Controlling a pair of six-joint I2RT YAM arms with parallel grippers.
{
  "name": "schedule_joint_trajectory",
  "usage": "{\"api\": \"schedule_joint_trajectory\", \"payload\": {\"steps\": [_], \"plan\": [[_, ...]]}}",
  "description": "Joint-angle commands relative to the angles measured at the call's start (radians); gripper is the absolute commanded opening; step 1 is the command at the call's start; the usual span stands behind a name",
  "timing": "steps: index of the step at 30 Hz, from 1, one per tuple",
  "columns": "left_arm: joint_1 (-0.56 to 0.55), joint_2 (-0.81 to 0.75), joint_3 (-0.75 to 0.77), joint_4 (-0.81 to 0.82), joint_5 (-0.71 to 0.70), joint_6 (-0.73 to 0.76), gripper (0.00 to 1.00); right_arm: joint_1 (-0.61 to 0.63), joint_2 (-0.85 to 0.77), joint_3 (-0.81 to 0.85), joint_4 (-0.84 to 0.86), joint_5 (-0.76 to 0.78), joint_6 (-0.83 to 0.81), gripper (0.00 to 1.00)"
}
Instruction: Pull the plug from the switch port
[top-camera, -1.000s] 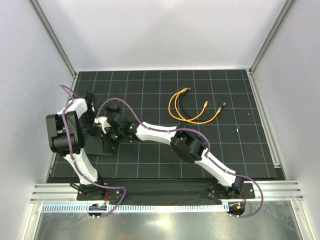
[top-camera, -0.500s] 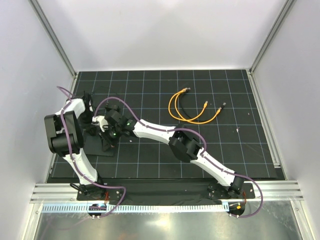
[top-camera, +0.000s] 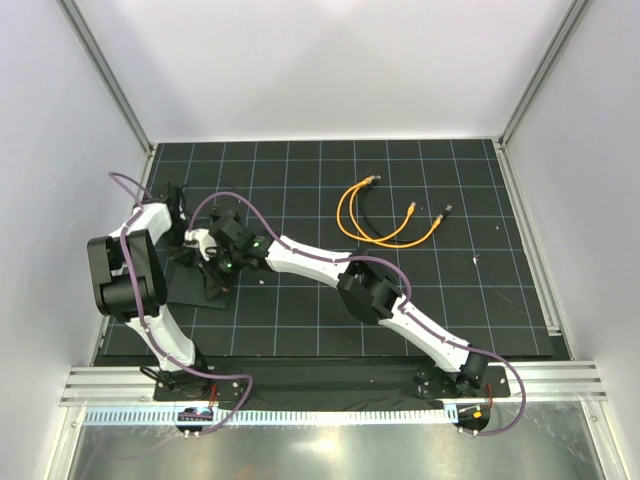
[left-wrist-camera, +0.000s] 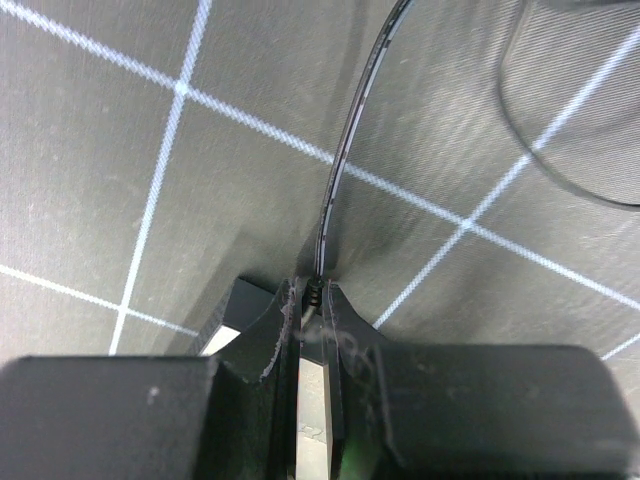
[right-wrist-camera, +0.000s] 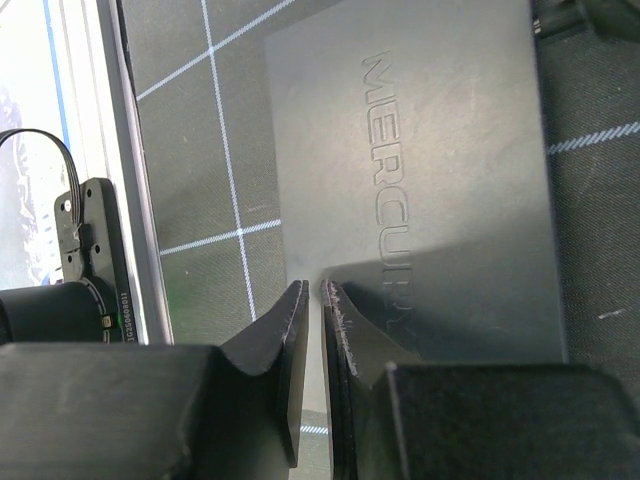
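Since a second ago, my left arm (top-camera: 125, 272) has swung its bulky elbow out toward the left wall and the right arm (top-camera: 310, 265) has edged its wrist slightly toward the far left. The switch (right-wrist-camera: 450, 200) has shifted slightly toward the far left. It is a flat matte-black box lying on the near-left part of the black, white-gridded mat (left-wrist-camera: 100, 150), close to the left edge, with raised MERCURY lettering (right-wrist-camera: 385, 180) across its top. The right gripper (right-wrist-camera: 312, 290) hangs directly over one edge of the box, clenched to a thin slit with nothing between its fingers. I cannot tell whether the tips actually touch the lid. Blurred dark shapes sit at the switch's far edge, but I cannot make out the plug or its port there. Just beyond the switch, the left gripper (left-wrist-camera: 312, 288) is clenched on a thin black cable (left-wrist-camera: 345, 150), which rises from between the fingertips and curves away over the mat. A metal rail (right-wrist-camera: 130, 150) borders the mat beside the switch. Well apart, on the far-right part of the mat, lie loose orange cables (top-camera: 375, 215).
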Motion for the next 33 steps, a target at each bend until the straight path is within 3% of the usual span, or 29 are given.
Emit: {"api": "schedule_joint_trajectory", "payload": {"steps": [1,4,7,12,25,33], "plan": [[-0.008,-0.054,0.004,0.205,-0.004,-0.037,0.0,0.001,0.085,-0.009,-0.176,0.07,-0.033,0.19],[-0.006,-0.083,-0.016,0.209,-0.082,-0.05,0.0,-0.002,0.102,0.018,-0.196,0.071,-0.031,0.19],[-0.005,-0.094,-0.032,0.264,-0.052,-0.048,0.0,-0.002,0.106,0.026,-0.205,0.071,-0.033,0.19],[-0.006,-0.049,0.014,0.252,0.025,-0.083,0.0,-0.002,0.115,0.04,-0.218,0.074,-0.03,0.19],[-0.014,0.083,0.202,0.177,-0.07,-0.128,0.0,-0.006,0.143,0.089,-0.25,0.051,-0.025,0.18],[-0.026,0.017,0.091,0.171,-0.096,-0.111,0.0,-0.017,-0.185,-0.307,0.12,0.049,0.003,0.2]]}}
